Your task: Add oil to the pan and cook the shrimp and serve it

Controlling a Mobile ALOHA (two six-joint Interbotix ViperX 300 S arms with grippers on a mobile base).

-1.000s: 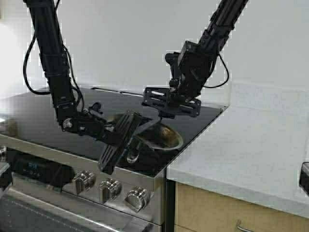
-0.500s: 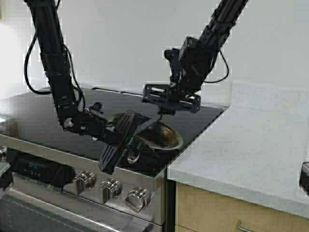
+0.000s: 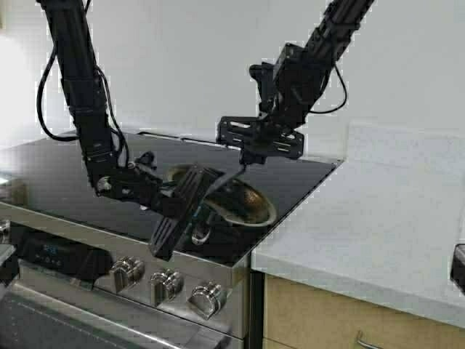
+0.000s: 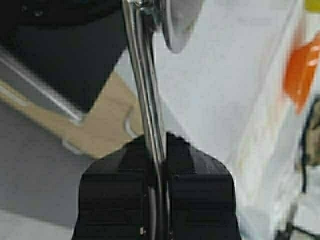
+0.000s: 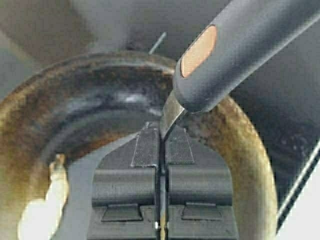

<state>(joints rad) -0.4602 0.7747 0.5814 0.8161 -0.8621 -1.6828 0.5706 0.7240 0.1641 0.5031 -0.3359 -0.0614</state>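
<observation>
A: Where is the pan (image 3: pixel 243 202) sitting?

B: It is sitting on the black stove top (image 3: pixel 65 171), near the front right corner, close to the white counter (image 3: pixel 378 218). It is looking tilted.

A: What is the left gripper (image 4: pixel 156 172) doing?

B: It is reaching low over the front edge, and its jaws are pinching the pan's thin metal handle (image 4: pixel 145 90).

A: And the right gripper (image 5: pixel 161 145)?

B: It is hanging above the pan, with its jaws pressed tight on the thin flat metal of a tool with a gray handle (image 5: pixel 245 47).

A: Is any shrimp (image 5: pixel 45 200) showing?

B: Pale bits are lying inside the dark, browned pan, near its rim.
</observation>
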